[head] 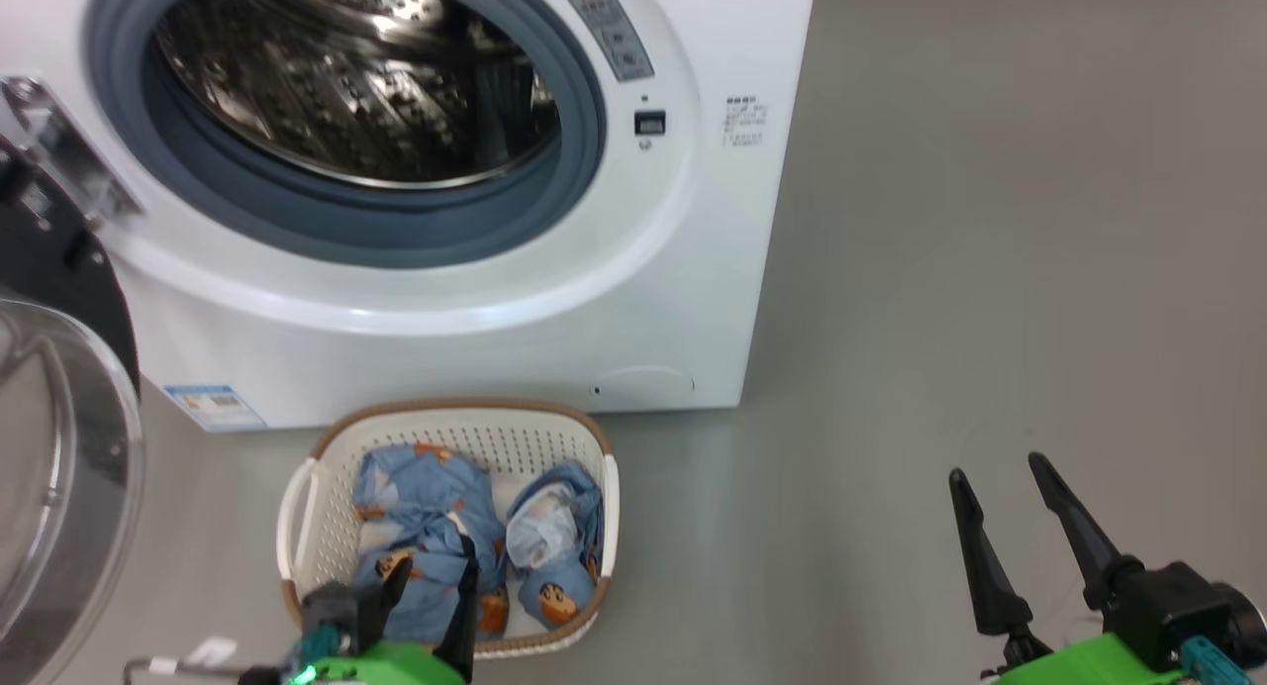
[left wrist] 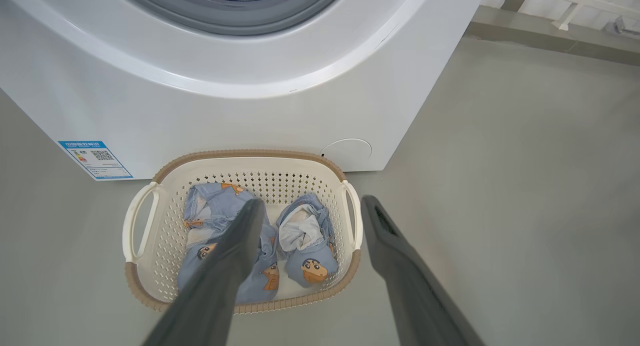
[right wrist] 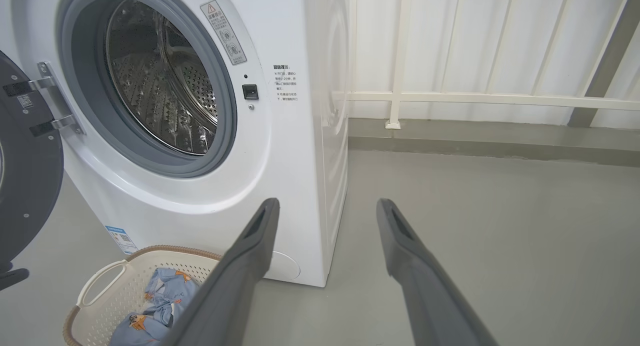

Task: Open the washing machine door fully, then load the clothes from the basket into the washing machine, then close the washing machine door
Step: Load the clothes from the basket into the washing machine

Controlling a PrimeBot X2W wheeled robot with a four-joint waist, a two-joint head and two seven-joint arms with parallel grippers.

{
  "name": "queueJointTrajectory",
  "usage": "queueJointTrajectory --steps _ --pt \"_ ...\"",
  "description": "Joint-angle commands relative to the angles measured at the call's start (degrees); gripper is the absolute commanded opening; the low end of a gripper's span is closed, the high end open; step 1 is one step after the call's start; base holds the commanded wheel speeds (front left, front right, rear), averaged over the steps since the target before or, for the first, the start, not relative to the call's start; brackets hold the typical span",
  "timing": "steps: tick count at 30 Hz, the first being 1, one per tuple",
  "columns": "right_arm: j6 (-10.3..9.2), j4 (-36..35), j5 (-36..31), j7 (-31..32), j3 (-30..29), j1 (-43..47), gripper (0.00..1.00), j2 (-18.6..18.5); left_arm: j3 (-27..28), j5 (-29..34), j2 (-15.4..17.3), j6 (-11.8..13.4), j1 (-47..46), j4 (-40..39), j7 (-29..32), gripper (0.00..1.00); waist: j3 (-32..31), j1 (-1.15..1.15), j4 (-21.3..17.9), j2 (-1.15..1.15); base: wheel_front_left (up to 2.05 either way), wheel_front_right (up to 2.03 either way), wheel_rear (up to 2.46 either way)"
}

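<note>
The white washing machine [head: 554,299] stands with its drum [head: 356,81] exposed. Its door [head: 59,269], black-rimmed with a clear glass bowl [head: 59,487], hangs swung out at the far left. On the floor just in front sits the cream basket [head: 445,413], holding two light-blue printed clothes [head: 426,507] side by side. My left gripper [head: 433,578] hovers open above the basket's near edge; in the left wrist view its fingers [left wrist: 235,246] straddle the right-hand garment [left wrist: 310,266]. My right gripper [head: 995,467] is open over bare floor, well right of the basket.
Grey floor [head: 990,269] stretches to the right of the machine. A white panelled wall with a rail [right wrist: 450,98] runs behind it. A blue energy sticker [head: 213,406] and a round service flap [head: 643,383] mark the machine's lower front.
</note>
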Motion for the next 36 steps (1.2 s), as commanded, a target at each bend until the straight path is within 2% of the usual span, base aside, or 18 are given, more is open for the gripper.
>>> queueJointTrajectory --steps 1,6,9,14,20,27,36 --pt "0.5 -1.8 -0.3 0.2 1.8 -2.3 1.0 -0.8 1.4 -0.9 0.4 -0.3 -3.3 0.6 -0.1 1.0 3.3 0.0 -0.7 0.0 0.0 0.0 0.0" --pt "0.5 -2.5 0.3 0.1 2.9 -4.8 1.0 -2.1 -1.2 -4.6 -0.1 -2.1 -11.7 13.8 -0.1 1.0 8.2 0.0 -2.1 0.0 0.0 0.0 0.0" --pt "0.5 -2.7 0.7 0.0 4.0 -6.4 1.0 -2.9 -4.4 -9.7 -0.2 -3.3 -15.9 19.7 0.0 1.0 11.2 0.0 -3.3 0.0 0.0 0.0 0.0" --pt "0.5 -3.0 1.6 -0.4 6.1 -9.3 1.0 -4.3 -10.3 -17.3 -0.2 -4.2 -22.0 26.4 1.4 1.0 16.4 0.0 -5.7 0.0 0.0 0.0 0.0" --pt "0.5 -2.7 2.9 -1.4 8.2 -12.7 1.0 -5.8 -14.3 -22.0 -0.2 -4.5 -28.7 32.9 2.5 1.0 22.8 0.0 -8.8 0.0 0.0 0.0 0.0" --pt "0.5 -2.6 3.8 -2.7 10.2 -16.5 1.0 -6.2 -12.2 -26.8 -0.2 -4.6 -35.8 39.8 2.4 1.0 29.9 0.0 -11.9 0.0 0.0 0.0 0.0" --pt "0.5 -2.5 4.9 -3.5 11.8 -19.1 1.0 -6.2 -10.9 -28.5 1.2 -4.6 -42.5 43.5 3.7 1.0 36.9 0.0 -14.8 0.0 0.0 0.0 0.0"
